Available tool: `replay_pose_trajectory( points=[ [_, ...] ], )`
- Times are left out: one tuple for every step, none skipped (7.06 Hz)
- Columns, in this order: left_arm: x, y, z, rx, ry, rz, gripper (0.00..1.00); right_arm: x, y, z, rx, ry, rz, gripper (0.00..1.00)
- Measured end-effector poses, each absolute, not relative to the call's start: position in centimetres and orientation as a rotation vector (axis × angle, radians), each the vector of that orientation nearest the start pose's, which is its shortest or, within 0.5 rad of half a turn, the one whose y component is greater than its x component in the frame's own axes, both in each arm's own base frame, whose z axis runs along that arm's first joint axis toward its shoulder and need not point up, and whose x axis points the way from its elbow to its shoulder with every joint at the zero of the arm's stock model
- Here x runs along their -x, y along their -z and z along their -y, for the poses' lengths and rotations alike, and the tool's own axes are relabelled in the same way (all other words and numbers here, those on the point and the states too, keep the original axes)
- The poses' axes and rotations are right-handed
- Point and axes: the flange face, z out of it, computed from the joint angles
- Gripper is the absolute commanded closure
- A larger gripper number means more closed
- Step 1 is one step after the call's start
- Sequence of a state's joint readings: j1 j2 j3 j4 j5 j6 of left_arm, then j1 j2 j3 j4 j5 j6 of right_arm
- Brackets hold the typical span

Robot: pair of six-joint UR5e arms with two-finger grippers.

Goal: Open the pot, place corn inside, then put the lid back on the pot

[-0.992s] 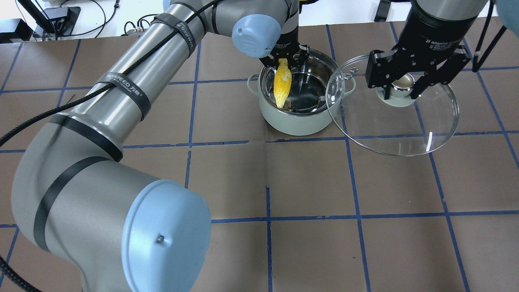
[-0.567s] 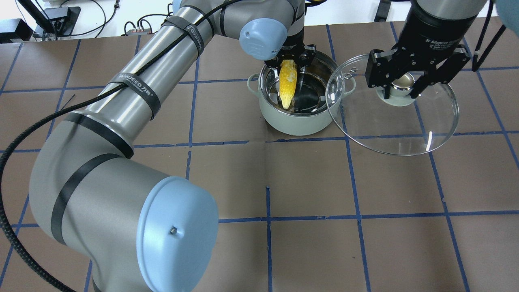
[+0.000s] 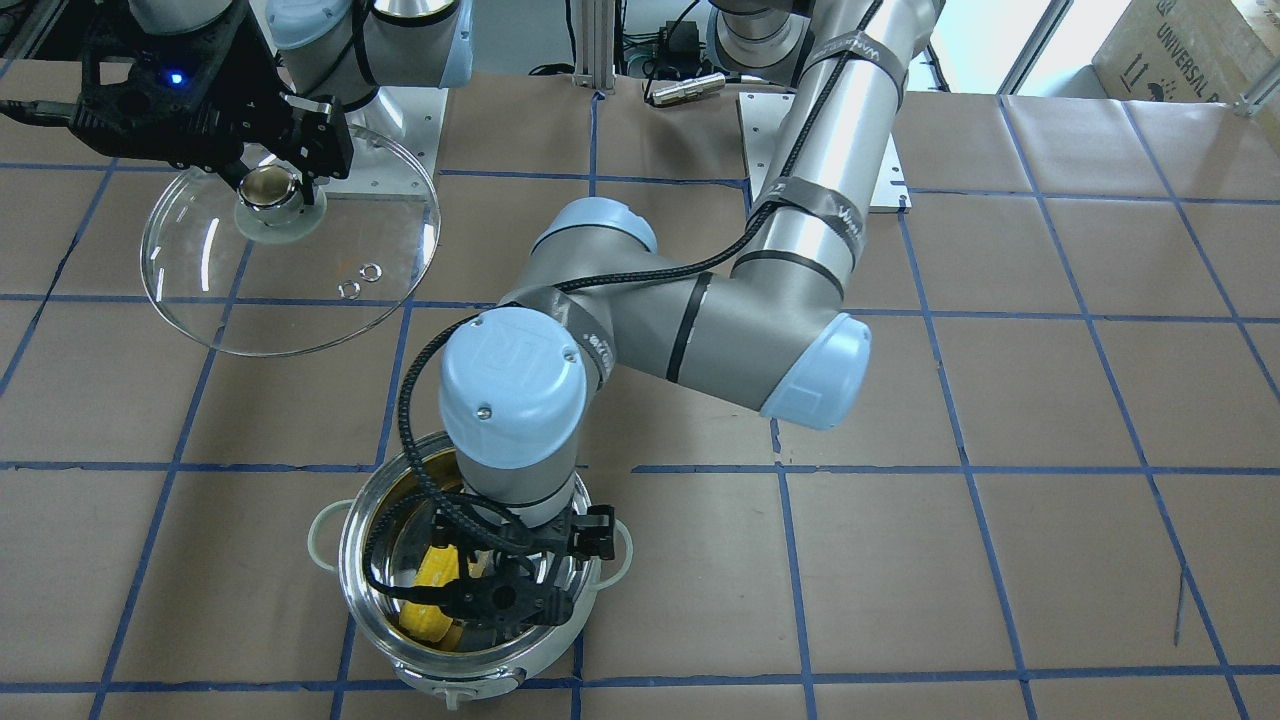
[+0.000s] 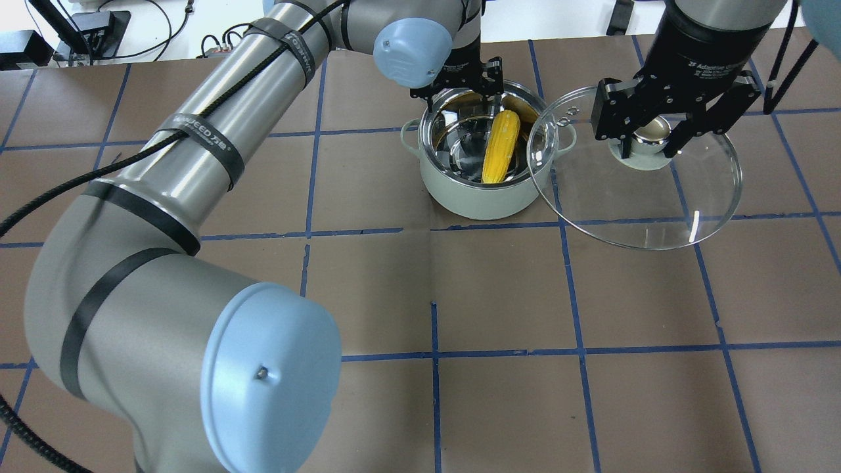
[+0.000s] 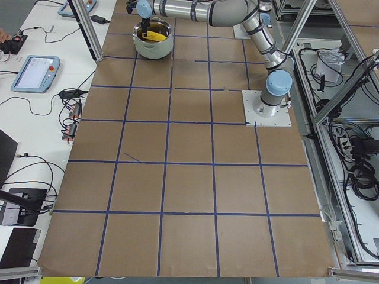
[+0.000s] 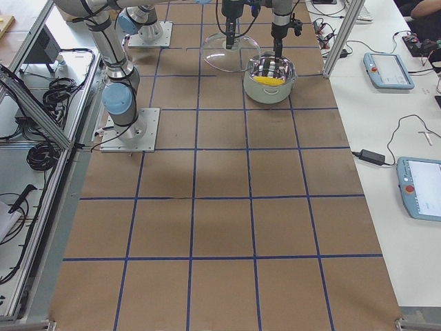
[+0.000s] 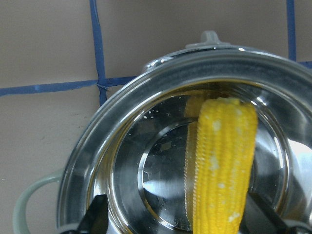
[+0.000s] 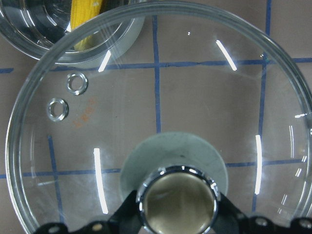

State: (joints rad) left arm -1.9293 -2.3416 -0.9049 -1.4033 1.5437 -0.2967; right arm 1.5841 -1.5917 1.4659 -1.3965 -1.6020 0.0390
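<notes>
**A:** While the left gripper (image 4: 460, 97) hangs over the pot (image 4: 483, 200), how do its fingers (image 7: 97, 217) stand?

**B:** Spread wide. One tip shows at each bottom corner of the wrist view. They point straight down at the pot's opening and clasp nothing.

**A:** And the corn (image 4: 500, 146)?

**B:** Inside the pot. It lies slantwise on the steel, in the half nearer the robot's right, with its blunt end toward the far wall. It runs close beside one finger, and I cannot tell whether the two touch.

**A:** How does the arm carry that gripper?

**B:** The wrist (image 3: 512, 385) stands upright directly above the pot, so from across the table it hides much of the opening. From there the forearm (image 3: 690, 335) runs roughly level out to a sharply bent elbow (image 3: 805, 375). The upper arm (image 3: 840, 130) slopes back from the elbow to the base.

**A:** What of the right gripper (image 4: 647, 139)?

**B:** Its fingers are closed on the knob (image 4: 650, 135) of the lid (image 4: 631, 197), gripping it from both sides, and the gripper points straight down. The glass lid hangs above the table (image 4: 499, 295), on the robot's right of the pot. In the overhead view its edge overlaps the pot's right rim and handle.

**A:** So the pot stands open?

**B:** Yes, uncovered, upright on the brown table, with the corn in it.
</notes>
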Motion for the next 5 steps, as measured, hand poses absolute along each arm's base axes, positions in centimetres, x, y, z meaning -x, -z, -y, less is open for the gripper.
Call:
replay_pose_trajectory(
  points=[
    [37.4,-34.9,69.4,-0.115,0.027,-3.169,0.00,-13.8,-52.9,48.3,-0.043,-0.055,-3.169,0.82],
    [33.8,-36.8,69.1,-0.136,-0.030,-3.153,0.00,-14.6,-52.4,49.9,-0.039,-0.029,-3.164,0.82],
    [29.4,-38.6,68.6,-0.102,-0.081,-3.140,0.00,-16.5,-51.3,52.0,-0.024,-0.001,-3.161,0.82],
    [24.6,-40.0,67.9,-0.053,-0.123,-3.130,0.00,-18.7,-49.9,54.1,-0.015,0.026,-3.159,0.82],
    [20.3,-41.6,66.6,-0.028,-0.143,-3.125,0.00,-20.5,-48.4,55.9,-0.014,0.047,-3.155,0.82]
  ],
)
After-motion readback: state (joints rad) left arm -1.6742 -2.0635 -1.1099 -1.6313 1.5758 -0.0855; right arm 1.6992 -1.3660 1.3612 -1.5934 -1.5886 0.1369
